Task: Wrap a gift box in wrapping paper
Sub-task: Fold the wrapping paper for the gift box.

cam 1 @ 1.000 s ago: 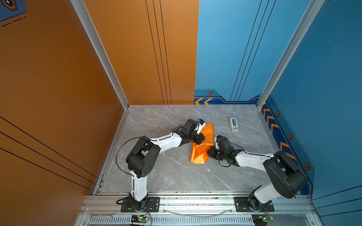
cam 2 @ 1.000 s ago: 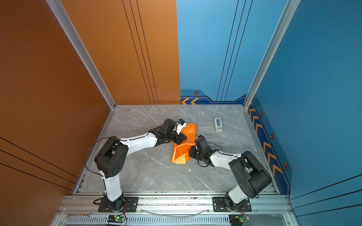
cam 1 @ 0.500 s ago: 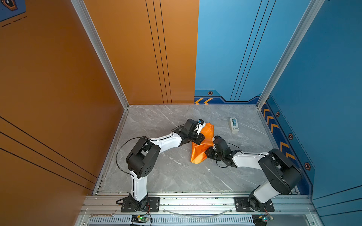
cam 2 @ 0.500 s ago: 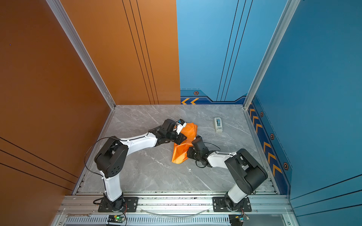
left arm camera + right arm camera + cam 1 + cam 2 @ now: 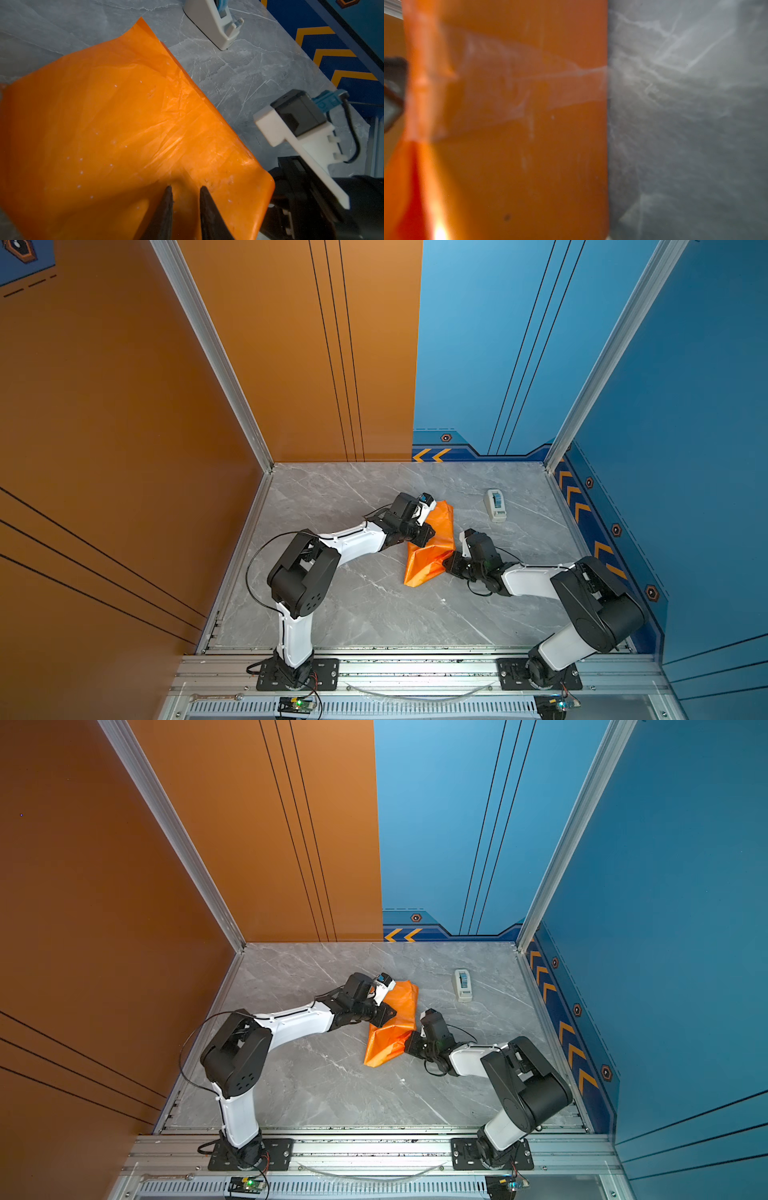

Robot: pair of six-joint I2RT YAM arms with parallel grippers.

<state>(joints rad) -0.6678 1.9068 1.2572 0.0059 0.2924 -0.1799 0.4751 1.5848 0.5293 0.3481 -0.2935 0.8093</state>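
The left claw (image 5: 186, 189) is part open over the orange wrapping paper (image 5: 430, 545). The right claw (image 5: 449, 565) is closed tight at the paper's edge.

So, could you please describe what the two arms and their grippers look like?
Both the left arm and right arm have white link shells between chunky black joint housings, on black base plates. Thin black cables loop outside them. The left gripper has dark, tapering pointed fingers; the right gripper is black too. Each wrist carries a white camera bracket with a blue connector.

One orange wrapping paper (image 5: 430, 549), one white tape dispenser (image 5: 495, 505), and two robot arms (image 5: 353, 540) (image 5: 530, 580).
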